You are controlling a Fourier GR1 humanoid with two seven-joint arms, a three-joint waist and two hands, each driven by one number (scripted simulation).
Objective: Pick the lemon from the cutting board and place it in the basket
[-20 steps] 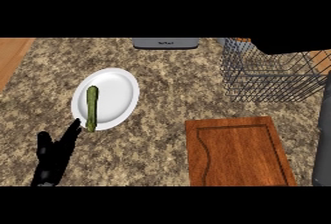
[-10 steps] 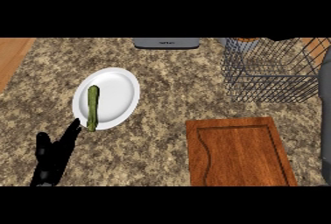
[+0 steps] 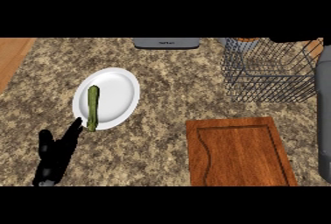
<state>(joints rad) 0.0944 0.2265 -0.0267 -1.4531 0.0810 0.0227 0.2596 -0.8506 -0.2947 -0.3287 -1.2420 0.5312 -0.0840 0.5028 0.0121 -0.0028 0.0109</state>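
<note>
**Speckled stone desk seen from above, with cutting board, wire basket, plate and two hands.**

The desk (image 3: 168,83) fills the view. The wooden cutting board (image 3: 239,151) lies at lower right, its top bare; the lemon cannot be seen on it or anywhere else in this view. The wire basket (image 3: 268,72) stands at upper right, well apart from the board; what it holds cannot be told. A grey forearm runs down the right edge, its hand partly in view at the top edge. A white plate (image 3: 119,94) lies left of centre and carries a long green vegetable (image 3: 93,107) along its left side. The left hand (image 3: 55,155) rests at lower left, fingers straight and spread, holding nothing; one fingertip lies just beside the vegetable's lower end at the plate's rim.
</note>
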